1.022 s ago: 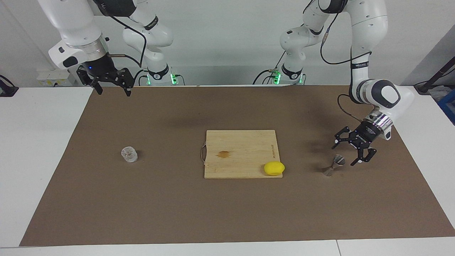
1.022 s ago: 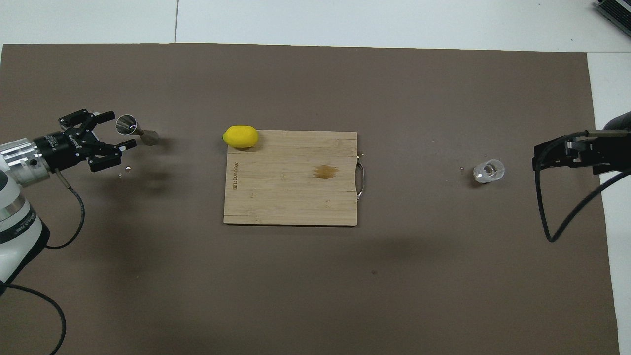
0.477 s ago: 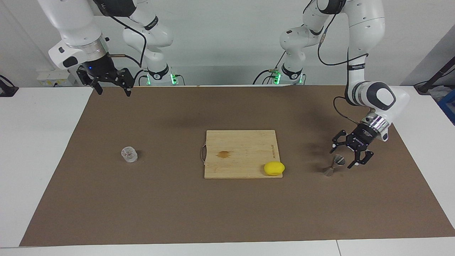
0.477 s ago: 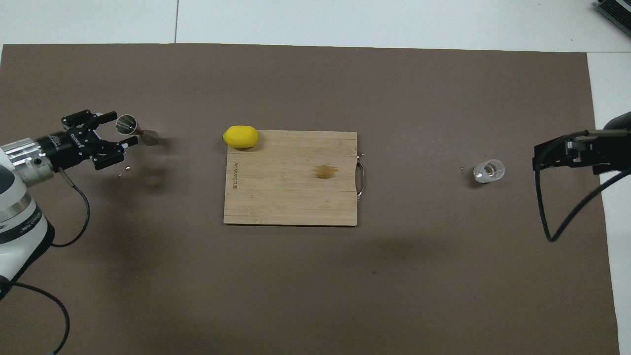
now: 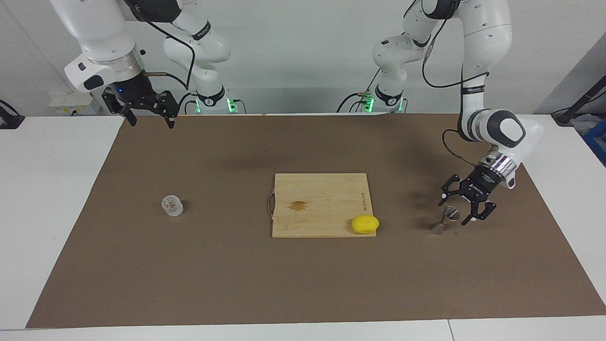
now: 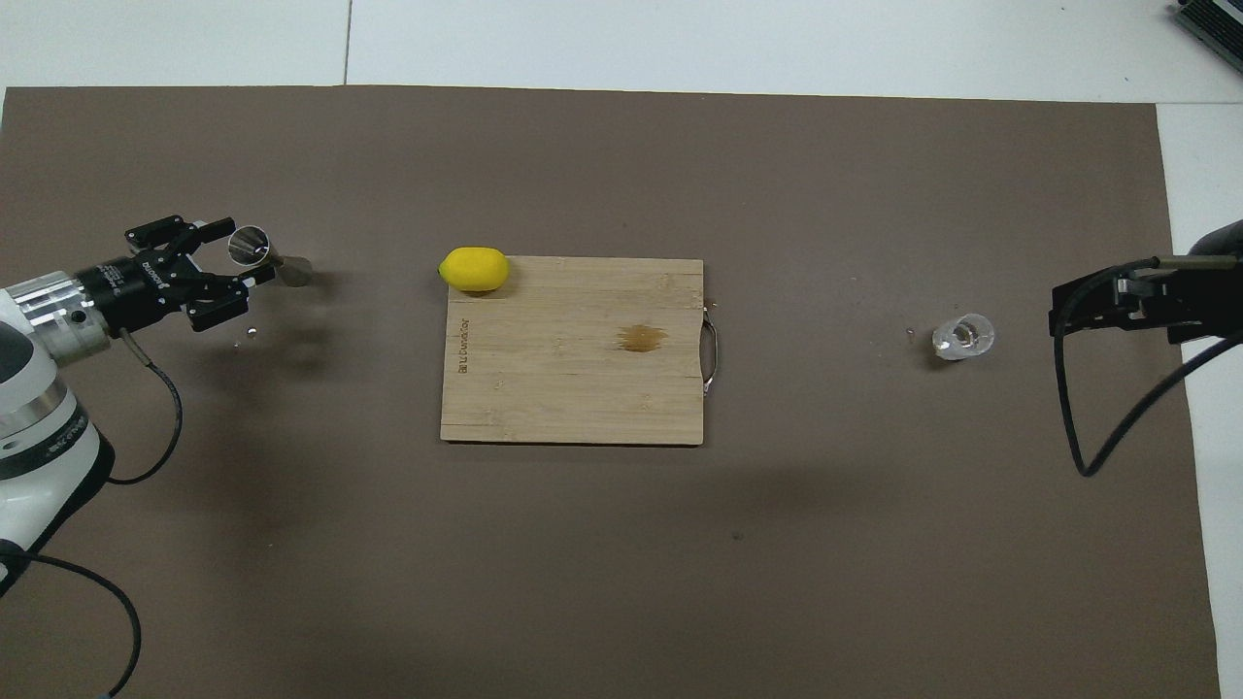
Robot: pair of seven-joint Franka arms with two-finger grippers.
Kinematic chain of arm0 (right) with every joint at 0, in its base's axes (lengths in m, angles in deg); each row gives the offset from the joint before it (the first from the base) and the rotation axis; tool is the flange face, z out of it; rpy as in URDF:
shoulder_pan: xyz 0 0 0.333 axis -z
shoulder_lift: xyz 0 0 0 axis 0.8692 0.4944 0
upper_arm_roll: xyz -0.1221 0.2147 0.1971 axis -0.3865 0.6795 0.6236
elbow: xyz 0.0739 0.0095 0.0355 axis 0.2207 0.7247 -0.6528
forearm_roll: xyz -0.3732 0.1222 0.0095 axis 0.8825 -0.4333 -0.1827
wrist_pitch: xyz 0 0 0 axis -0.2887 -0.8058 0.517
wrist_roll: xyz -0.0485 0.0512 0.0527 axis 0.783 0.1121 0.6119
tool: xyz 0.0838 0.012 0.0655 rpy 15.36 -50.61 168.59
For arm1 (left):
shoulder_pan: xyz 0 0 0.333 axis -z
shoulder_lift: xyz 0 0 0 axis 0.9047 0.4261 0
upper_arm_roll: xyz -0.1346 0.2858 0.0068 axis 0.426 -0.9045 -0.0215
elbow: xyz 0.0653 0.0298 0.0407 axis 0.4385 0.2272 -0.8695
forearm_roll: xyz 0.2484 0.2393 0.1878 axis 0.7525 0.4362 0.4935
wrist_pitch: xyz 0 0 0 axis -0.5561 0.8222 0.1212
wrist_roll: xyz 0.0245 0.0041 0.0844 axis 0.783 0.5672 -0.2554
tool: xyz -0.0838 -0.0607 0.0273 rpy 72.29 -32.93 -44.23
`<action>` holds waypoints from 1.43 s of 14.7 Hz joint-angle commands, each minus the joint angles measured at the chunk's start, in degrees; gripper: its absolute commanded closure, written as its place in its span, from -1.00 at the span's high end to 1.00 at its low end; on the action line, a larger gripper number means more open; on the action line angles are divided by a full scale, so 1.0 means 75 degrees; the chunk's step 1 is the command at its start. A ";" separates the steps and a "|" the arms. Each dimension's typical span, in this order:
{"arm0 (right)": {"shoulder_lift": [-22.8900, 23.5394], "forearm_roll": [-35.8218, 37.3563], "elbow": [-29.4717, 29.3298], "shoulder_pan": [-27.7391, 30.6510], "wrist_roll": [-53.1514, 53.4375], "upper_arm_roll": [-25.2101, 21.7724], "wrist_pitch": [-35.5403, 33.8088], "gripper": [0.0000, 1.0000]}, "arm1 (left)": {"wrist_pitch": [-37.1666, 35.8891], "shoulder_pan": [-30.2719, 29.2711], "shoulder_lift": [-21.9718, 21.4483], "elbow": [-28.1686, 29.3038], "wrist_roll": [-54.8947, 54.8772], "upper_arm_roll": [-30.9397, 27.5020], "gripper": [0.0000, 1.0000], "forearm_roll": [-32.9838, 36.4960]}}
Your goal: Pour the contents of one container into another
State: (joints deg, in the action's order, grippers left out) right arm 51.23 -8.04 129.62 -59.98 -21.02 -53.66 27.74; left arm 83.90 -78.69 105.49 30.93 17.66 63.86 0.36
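Table [image 5: 57, 199] carries brown mat [image 5: 236, 274]; on it: jigger [image 5: 444, 221] between left jaws, cutting board [image 5: 322, 203], glass cup [image 5: 172, 205] well clear of right jaws

Left gripper [image 6: 243, 257] astride the jigger [image 6: 267, 259]; glass cup [image 6: 962, 336] well apart.

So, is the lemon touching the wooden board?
Touching. The facing view shows the lemon resting on the board's corner, overhanging its edge; the overhead view agrees.

Left gripper [image 5: 457, 211] low, tilted down, jaws apart, right gripper [image 5: 150, 121] raised, waiting
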 commanded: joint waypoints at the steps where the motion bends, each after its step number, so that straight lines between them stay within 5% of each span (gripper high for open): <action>1: 0.0002 -0.0023 -0.0024 0.0090 -0.0148 0.0027 -0.0082 1.00 | 0.0147 0.0097 0.0021 0.0003 0.0027 -0.0048 0.69 -0.0205; 3: 0.0014 -0.0011 -0.0036 0.0090 -0.0044 0.0027 0.0000 1.00 | 0.0147 0.0097 0.0021 0.0003 0.0027 -0.0048 0.58 -0.0216; 4: 0.0014 -0.0011 -0.0036 0.0101 -0.0020 0.0027 -0.0011 1.00 | 0.0147 0.0097 0.0021 0.0003 0.0027 -0.0048 0.36 -0.0216; 5: 0.0014 -0.0011 -0.0036 0.0113 -0.0019 0.0015 0.0000 1.00 | 0.0136 0.0097 0.0021 0.0003 0.0027 -0.0048 -0.13 -0.0216; 8: 0.0025 -0.0011 -0.0036 0.0090 0.0855 0.0026 0.0094 1.00 | 0.0135 0.0097 0.0021 0.0003 0.0027 -0.0048 -1.00 -0.0216; 12: 0.0095 -0.0023 -0.0036 0.0007 0.2730 0.0027 0.0211 1.00 | -0.0004 0.0097 -0.0003 -0.0264 0.0027 -0.0013 -1.00 -0.0135; 16: 0.0213 -0.0163 -0.0001 0.0183 0.3973 0.0027 0.0328 0.99 | -0.0367 0.0144 -0.0085 -0.1085 0.0180 0.0537 -1.00 0.0381; 21: 0.0528 -0.0350 0.0292 0.0628 0.5684 0.0015 0.1030 0.97 | -0.0813 0.0179 -0.0342 -0.1110 0.0273 0.1497 -1.00 0.0287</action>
State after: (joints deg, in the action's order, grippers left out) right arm 54.21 -8.81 130.90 -57.31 16.99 -53.97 33.43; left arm 79.75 -77.70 104.61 21.86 18.08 73.39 1.94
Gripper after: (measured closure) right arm 0.013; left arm 0.493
